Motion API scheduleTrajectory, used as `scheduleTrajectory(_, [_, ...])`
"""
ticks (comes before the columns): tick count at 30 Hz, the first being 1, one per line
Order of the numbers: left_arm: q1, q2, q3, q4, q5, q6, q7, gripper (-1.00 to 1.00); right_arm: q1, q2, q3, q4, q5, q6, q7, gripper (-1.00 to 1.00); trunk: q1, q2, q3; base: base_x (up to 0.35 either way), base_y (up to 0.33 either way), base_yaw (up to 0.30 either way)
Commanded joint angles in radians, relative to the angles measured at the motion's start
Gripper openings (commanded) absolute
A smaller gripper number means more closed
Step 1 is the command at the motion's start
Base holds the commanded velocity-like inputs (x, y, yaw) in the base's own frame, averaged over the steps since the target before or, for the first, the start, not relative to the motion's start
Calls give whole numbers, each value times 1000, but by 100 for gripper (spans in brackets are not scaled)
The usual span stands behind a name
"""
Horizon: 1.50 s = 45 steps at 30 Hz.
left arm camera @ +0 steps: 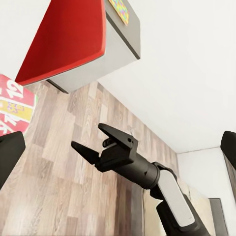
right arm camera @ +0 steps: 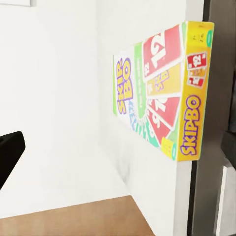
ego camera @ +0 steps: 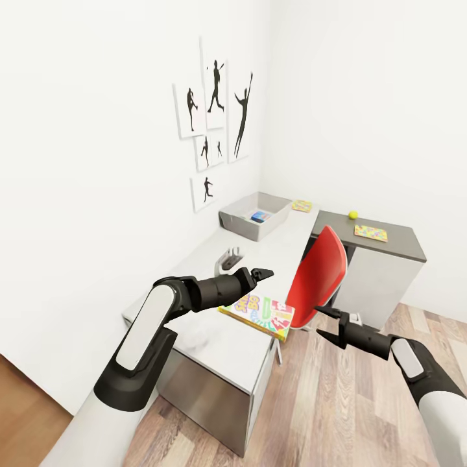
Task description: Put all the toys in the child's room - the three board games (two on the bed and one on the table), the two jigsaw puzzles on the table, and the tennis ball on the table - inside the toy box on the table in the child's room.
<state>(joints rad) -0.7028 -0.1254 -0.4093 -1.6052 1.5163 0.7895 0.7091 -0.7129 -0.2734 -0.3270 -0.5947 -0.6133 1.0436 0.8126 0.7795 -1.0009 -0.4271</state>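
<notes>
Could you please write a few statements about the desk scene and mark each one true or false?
1. The colourful SKIP-BO game box lies on the light grey desk top. True.
2. The pale grey toy bin holds nothing. False: a small blue box lies inside.
3. The yellow-green tennis ball sits on the dark grey desk wing. True.
4. The right gripper grips the red chair. False: its jaws are open, holding nothing.

Green-yellow-red SKIP-BO box (ego camera: 258, 314) (red chair (ego camera: 320, 274) beside)
</notes>
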Motion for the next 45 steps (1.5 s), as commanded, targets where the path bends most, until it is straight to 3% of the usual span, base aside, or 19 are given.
scheduleTrajectory(1, [-1, 0, 0, -1, 10, 0, 10, 100, -1, 4, -3, 4, 7, 3, 7, 100, 4, -8, -4, 0, 0, 0])
scheduleTrajectory(7, [-3, 0, 0, 0, 10, 0, 10, 100, -1, 18, 0, 13, 7, -14, 9, 100, 27, -50, -23, 0, 0, 0])
scheduleTrajectory(19, [-6, 0, -1, 2, 10, 0, 10, 100, 5, 76, 25, 17, 13, -43, 12, 100, 73, -134, -61, 0, 0, 0])
scheduleTrajectory(45, [-6, 0, -3, -1, 10, 2, -2, 100, 1, 81, 31, 18, 15, -57, 12, 100, 173, -316, -142, 0, 0, 0])
